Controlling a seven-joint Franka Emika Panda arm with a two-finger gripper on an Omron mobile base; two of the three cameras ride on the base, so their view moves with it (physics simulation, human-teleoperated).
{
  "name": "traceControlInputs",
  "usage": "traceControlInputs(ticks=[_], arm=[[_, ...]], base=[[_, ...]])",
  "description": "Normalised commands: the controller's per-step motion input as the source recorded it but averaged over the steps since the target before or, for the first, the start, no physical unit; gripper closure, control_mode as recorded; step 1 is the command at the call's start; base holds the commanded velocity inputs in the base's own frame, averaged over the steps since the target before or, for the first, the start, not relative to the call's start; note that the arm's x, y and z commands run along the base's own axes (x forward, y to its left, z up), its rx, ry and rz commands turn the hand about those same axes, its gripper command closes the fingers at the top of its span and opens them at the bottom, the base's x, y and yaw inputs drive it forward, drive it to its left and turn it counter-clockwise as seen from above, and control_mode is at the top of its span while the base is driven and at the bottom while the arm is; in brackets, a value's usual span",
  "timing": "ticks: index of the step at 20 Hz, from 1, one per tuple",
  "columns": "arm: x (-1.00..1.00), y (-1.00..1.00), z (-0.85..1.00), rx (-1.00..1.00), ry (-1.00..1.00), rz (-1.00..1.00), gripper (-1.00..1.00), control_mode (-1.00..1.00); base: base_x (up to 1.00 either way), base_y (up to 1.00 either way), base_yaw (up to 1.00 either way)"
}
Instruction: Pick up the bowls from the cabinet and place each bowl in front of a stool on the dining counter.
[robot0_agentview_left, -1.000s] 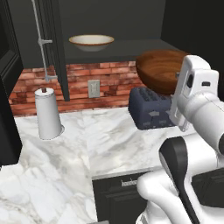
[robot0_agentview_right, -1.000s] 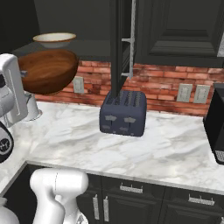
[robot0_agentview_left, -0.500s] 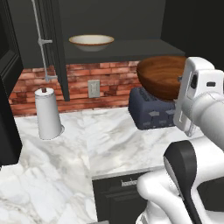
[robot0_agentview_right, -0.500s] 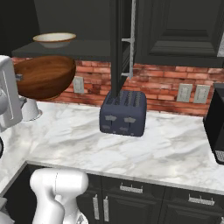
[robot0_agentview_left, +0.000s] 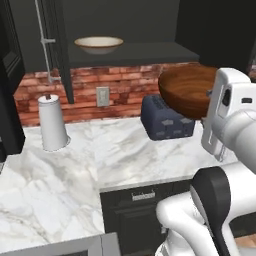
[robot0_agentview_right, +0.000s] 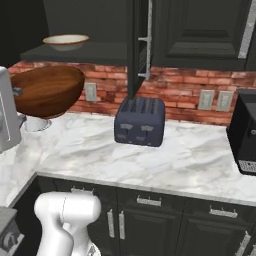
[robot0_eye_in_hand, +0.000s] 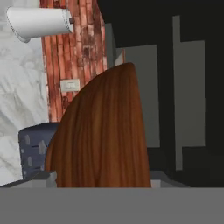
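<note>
One wooden bowl (robot0_agentview_left: 187, 91) is clamped across its depth in the gripper (robot0_agentview_left: 212, 95), jaws wide, aloft in front of the toaster (robot0_agentview_left: 165, 118). Cream bowl (robot0_agentview_left: 98, 44) sits far left on the cabinet (robot0_agentview_left: 130, 52) shelf.

Glossy wood bowl (robot0_agentview_left: 187, 91); veined marble worktop (robot0_agentview_left: 75, 170).
</note>
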Motion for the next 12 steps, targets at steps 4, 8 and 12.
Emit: traceControlInputs(ticks=[4,8,12], arm=[[0.00,0.00,0.00,0.00,0.00,0.00,1.00,1.00],[0.00,0.00,0.00,0.00,0.00,0.00,1.00,1.00],[0.00,0.00,0.00,0.00,0.00,0.00,1.00,1.00]], base=[[-0.58,-0.43,-0.21],[-0.46,-0.41,-0.41],[-0.12,-0.61,-0.66]])
